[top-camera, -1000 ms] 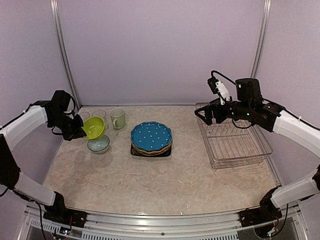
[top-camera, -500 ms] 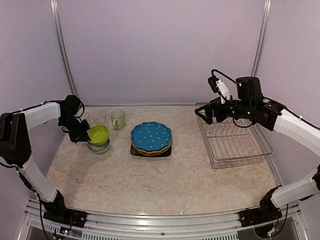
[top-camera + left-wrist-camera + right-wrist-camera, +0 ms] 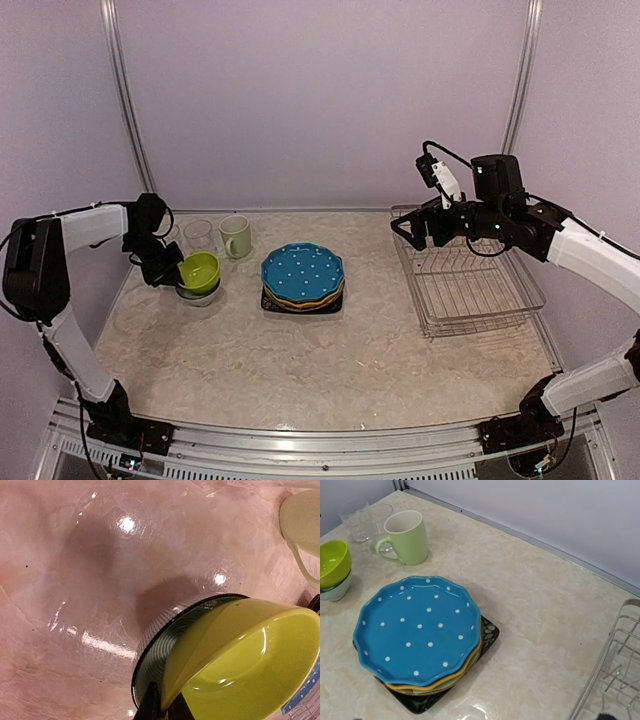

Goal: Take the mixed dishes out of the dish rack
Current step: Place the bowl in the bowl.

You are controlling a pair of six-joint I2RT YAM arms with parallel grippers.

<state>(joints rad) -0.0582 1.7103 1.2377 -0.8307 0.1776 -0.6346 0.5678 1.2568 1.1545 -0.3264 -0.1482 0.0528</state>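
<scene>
The lime bowl (image 3: 200,270) has sunk into the white bowl (image 3: 198,294), 9 o'clock of the plates. The left end effector (image 3: 168,268) is clamped on its rim. Final unloading step; next, release. Right end effector (image 3: 410,232): open and empty.

Top cam high over table (image 3: 300,370); wrist cams lower, L close-up; lime bowl (image 3: 240,665) in all.

The left arm (image 3: 88,224) and right arm (image 3: 590,252) wear white shells, black joints and thin black cables.
</scene>
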